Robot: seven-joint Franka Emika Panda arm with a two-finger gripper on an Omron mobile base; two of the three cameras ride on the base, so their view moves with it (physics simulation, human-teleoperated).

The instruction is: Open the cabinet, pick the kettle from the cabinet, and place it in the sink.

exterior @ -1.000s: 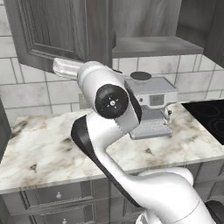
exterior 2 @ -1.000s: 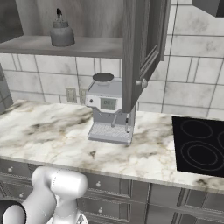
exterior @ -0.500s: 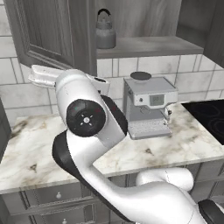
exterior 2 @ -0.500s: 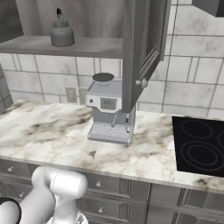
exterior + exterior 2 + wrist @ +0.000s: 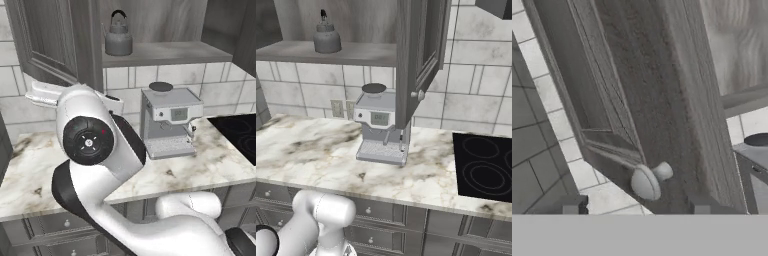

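- Cabinet: dark wood-grain wall unit over the counter, both doors swung open; the left door leaf stands out at an angle in the left base view, the right leaf hangs edge-on toward the camera in the right base view, its round silver knob low on the edge
- Kettle: small, dark grey, upright on the cabinet's bottom shelf, towards the shelf's left part, thin black handle arched over the lid; same kettle seen from the right, untouched
- Gripper: two dark fingertips at the bottom of the hand view, set well apart, nothing between them; jaws parted, holding nothing
- Left door's knob sits just above the gap between the tips, close, not clamped
- Arm: big white elbow joint with dark cap fills the front of the left base view, forearm reaching up left to the open left door
- Silver coffee machine on the marble counter, below the shelf and right of the kettle
- Black cooktop set into the counter further right
- White tile wall behind, with an outlet beside the machine
- Grey drawer fronts under the counter edge
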